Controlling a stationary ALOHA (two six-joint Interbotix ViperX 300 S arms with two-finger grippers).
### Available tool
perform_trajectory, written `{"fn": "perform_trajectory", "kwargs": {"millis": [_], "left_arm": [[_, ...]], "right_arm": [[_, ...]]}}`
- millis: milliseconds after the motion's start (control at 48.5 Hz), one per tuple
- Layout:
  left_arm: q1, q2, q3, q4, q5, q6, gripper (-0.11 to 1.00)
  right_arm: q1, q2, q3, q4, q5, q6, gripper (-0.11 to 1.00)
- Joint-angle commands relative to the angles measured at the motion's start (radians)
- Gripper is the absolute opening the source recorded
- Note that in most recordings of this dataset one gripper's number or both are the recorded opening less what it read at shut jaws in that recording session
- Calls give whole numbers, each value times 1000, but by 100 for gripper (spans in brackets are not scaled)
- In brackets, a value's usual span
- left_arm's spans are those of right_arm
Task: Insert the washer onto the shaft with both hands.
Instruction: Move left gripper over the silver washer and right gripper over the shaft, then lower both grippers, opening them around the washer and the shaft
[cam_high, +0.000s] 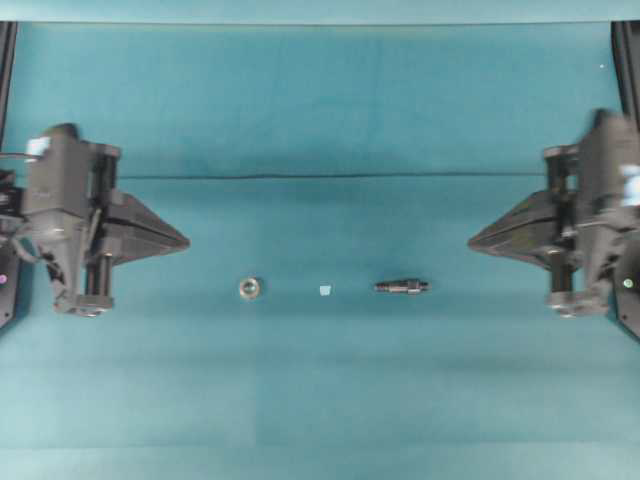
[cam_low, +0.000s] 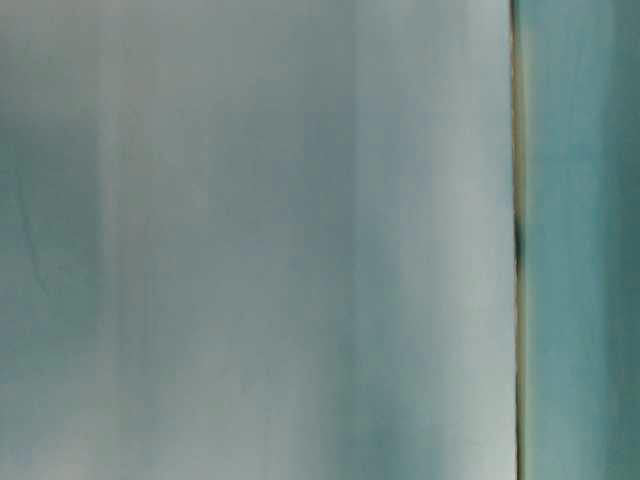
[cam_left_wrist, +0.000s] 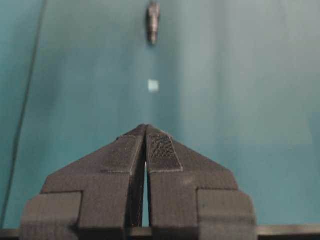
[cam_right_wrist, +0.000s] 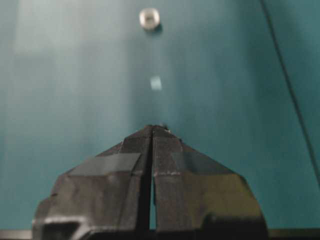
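washer (cam_high: 249, 288) left | scrap (cam_high: 324, 290) (pale) between | shaft (cam_high: 402, 286) right | claws apart

washer (cam_high: 249, 288): silvery, flat on cloth | shaft (cam_high: 402, 287): dark, lying sideways, well apart

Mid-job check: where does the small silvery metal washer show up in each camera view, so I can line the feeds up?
Overhead: the small silvery metal washer lies left of centre on the teal mat.
Table-level: not in it; only blurred teal surface shows.
Left wrist: not in it.
Right wrist: top centre, lying ahead of the right gripper.
Shared landmark: the tiny pale square scrap, between washer and short dark grey stepped shaft; also in both wrist views.
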Motion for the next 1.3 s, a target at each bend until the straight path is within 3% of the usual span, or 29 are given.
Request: {"fn": "perform_trajectory", "kwargs": {"millis": [0,330,475,887,1279], "left_arm": [[-11,31,-67,2,46,3,3],[-14,189,-202,3,279,2,3],[-14,258,-261,8,301,3,3],[-15,411,-341,8,351,2,3],[-25,476,-368,8,371,14,3]], "right_arm": [[-2,35,-51,-5,31,2,-10],[-2,189,-149,-6,173,-2,-10],[11,247,-195,-14,232,-14,-10],[15,394,-307,-25,324,-135,-10],[17,468,-345,-26,376,-141,-10]]}}
